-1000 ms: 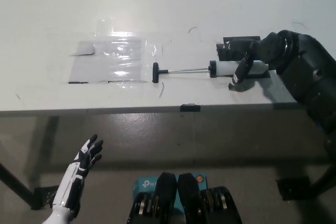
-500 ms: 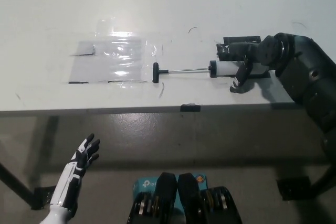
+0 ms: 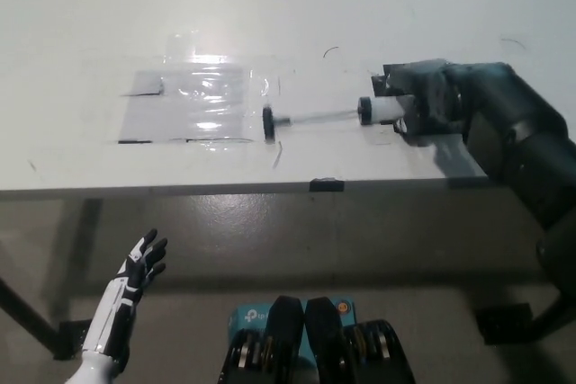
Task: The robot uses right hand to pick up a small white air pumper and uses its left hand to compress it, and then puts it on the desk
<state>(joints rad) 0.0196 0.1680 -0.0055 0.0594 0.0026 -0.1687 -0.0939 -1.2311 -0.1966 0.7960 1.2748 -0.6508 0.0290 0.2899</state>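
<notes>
The small white air pumper (image 3: 382, 111) lies along the desk (image 3: 297, 33), its thin rod stretched out to the left and ending in a black T-handle (image 3: 267, 124). My black right hand (image 3: 430, 107) is wrapped around the white cylinder at its right end, fingers closed on it. The pumper looks blurred. My white left hand (image 3: 135, 269) hangs open below the desk's front edge at the lower left, far from the pumper.
A clear plastic sheet (image 3: 193, 102) is taped flat to the desk left of the handle. Black tape marks (image 3: 326, 184) sit on the desk's front edge, and another black patch lies behind my right hand. Floor and desk legs show below.
My right hand has closed around the pumper's cylinder and shifted it slightly away; the handle moved with it. My left hand has barely moved.
</notes>
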